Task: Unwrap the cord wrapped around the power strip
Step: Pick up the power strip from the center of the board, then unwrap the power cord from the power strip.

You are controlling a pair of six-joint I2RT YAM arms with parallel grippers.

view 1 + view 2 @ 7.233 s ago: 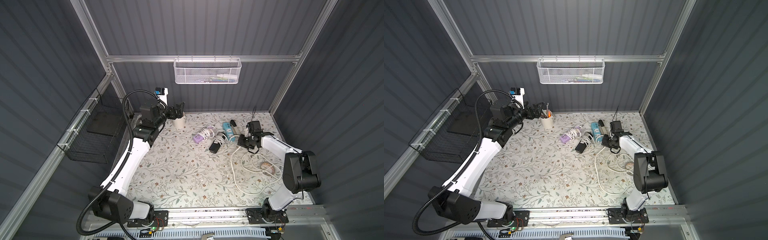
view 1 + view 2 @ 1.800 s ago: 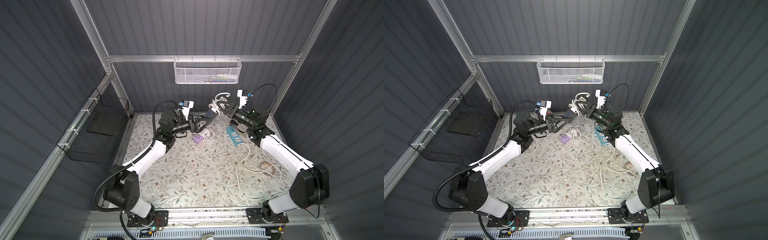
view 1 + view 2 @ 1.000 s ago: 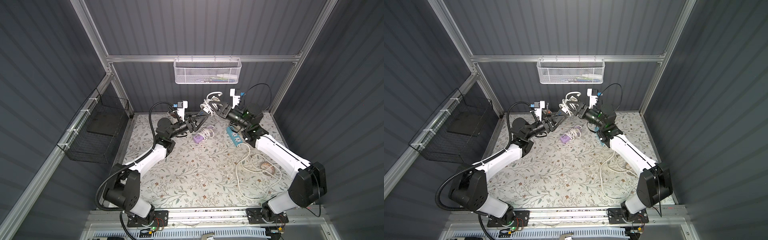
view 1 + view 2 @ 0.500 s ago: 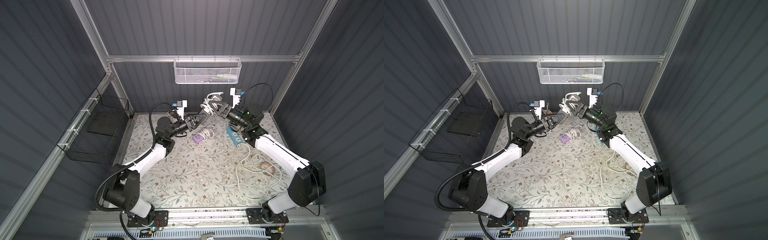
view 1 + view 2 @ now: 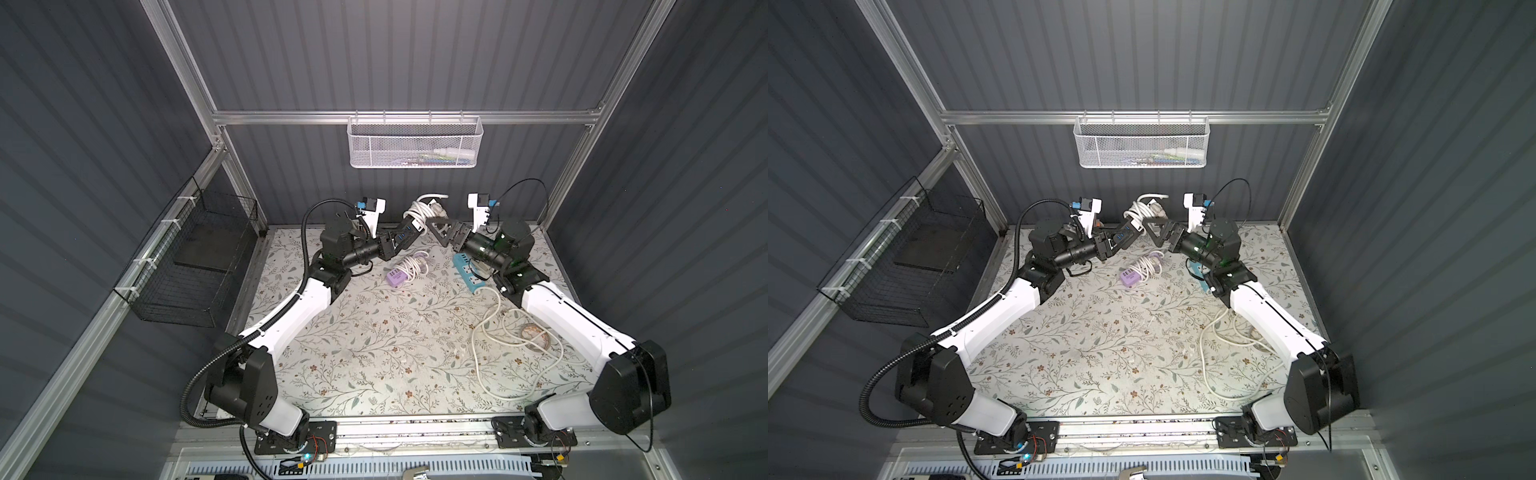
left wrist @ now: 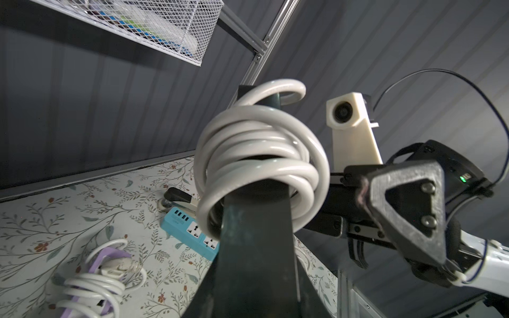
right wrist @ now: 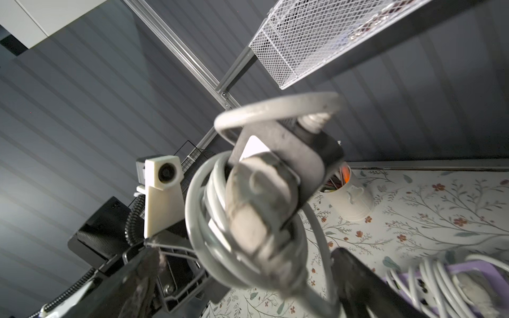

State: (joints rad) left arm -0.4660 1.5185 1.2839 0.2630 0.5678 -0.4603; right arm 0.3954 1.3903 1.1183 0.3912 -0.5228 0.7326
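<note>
Strip (image 5: pixel 400 237) held up in air over back of tabletop (image 5: pixel 374 353), one end clamped in closed left hand (image 5: pixel 390 244). Cord (image 5: pixel 417 212) wound round it in several tight turns, plug lying against coil. Unwrapping looks barely begun. Right hand (image 5: pixel 436 227) spread wide at plug end, gripping nothing. Left to do: free plug, peel off every turn.

Below: purple strip (image 5: pixel 395 277) with own cord wrapped, blue strip (image 5: pixel 467 276), loose cord (image 5: pixel 498 332). Basket (image 5: pixel 415 145) overhead and back wall close, so likely little room to swing cord.

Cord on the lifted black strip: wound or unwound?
Wound. In the left wrist view the cord loops several times around the strip.
</note>
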